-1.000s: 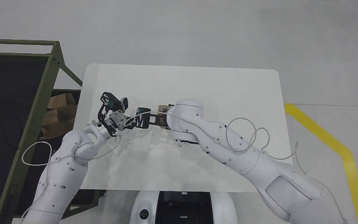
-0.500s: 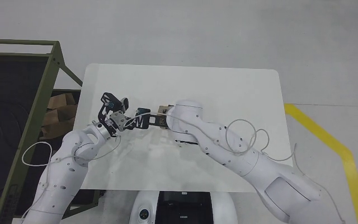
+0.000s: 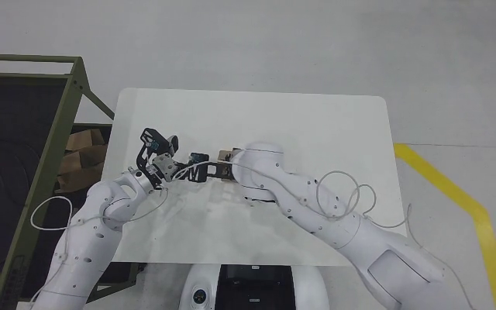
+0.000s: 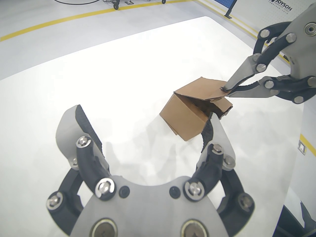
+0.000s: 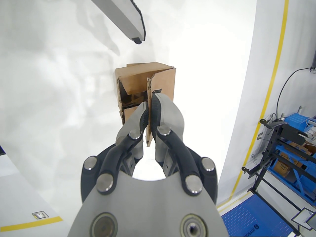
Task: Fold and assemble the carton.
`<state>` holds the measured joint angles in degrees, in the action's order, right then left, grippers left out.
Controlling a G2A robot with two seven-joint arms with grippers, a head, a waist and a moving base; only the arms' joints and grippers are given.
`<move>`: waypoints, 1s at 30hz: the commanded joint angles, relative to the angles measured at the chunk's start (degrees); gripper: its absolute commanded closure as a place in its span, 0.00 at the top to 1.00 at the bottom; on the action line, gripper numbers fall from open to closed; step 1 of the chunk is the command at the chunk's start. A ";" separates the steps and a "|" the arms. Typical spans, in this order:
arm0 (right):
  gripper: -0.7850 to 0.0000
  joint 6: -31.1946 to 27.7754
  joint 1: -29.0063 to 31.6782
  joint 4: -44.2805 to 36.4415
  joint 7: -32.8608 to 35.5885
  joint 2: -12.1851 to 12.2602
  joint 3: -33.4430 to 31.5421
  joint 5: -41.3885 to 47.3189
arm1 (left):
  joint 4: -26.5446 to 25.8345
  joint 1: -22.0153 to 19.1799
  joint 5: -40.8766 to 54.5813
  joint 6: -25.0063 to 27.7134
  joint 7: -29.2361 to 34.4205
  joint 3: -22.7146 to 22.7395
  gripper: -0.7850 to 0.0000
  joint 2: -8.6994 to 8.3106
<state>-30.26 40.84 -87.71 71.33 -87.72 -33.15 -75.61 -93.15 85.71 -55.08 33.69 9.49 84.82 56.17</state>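
Note:
A small brown carton (image 4: 184, 119) rests on the white table (image 3: 325, 124), one end open with loose flaps. My right gripper (image 5: 148, 110) is shut on the edge of the upper flap (image 4: 205, 88), holding it out over the opening; it also shows as the far gripper (image 4: 226, 90) in the left wrist view. My left gripper (image 4: 145, 115) stands open just short of the carton, with one fingertip (image 4: 209, 124) near it and the other fingertip (image 4: 79, 112) off to the side over bare table. In the top view both grippers meet at the carton (image 3: 225, 151) left of the table's middle.
A green-framed cart (image 3: 46, 116) holding flat cardboard pieces (image 3: 81, 151) stands off the table's left edge. The table's right half and far side are bare. A yellow floor line (image 3: 442, 182) runs past the right edge.
The right arm has shifted slightly toward the front of the table and its gripper has shut on the flap. The left arm and the carton stay about where they were.

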 commanded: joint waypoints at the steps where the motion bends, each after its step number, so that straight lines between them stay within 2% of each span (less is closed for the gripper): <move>1: 0.00 -1.08 0.59 -0.63 -0.21 0.24 -0.23 -0.24 | -0.01 -0.01 0.04 -0.09 -0.05 0.03 1.00 0.02; 9: 0.00 -5.14 3.48 -3.74 -2.44 1.71 -0.50 -1.19 | 0.08 -0.50 -0.01 -0.44 0.42 -0.41 1.00 0.16; 17: 0.00 -5.90 4.63 -6.09 -3.20 3.50 1.13 -1.37 | 0.19 -1.77 -0.33 -0.45 2.19 -2.08 1.00 0.39; 30: 0.00 -6.16 5.01 -9.65 -3.46 5.91 2.48 0.17 | 1.60 -5.77 -2.35 -0.77 6.24 -7.96 1.00 1.19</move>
<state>-36.55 45.90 -97.25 67.74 -81.95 -30.72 -75.61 -91.81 80.33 -57.18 32.91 15.32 77.44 57.29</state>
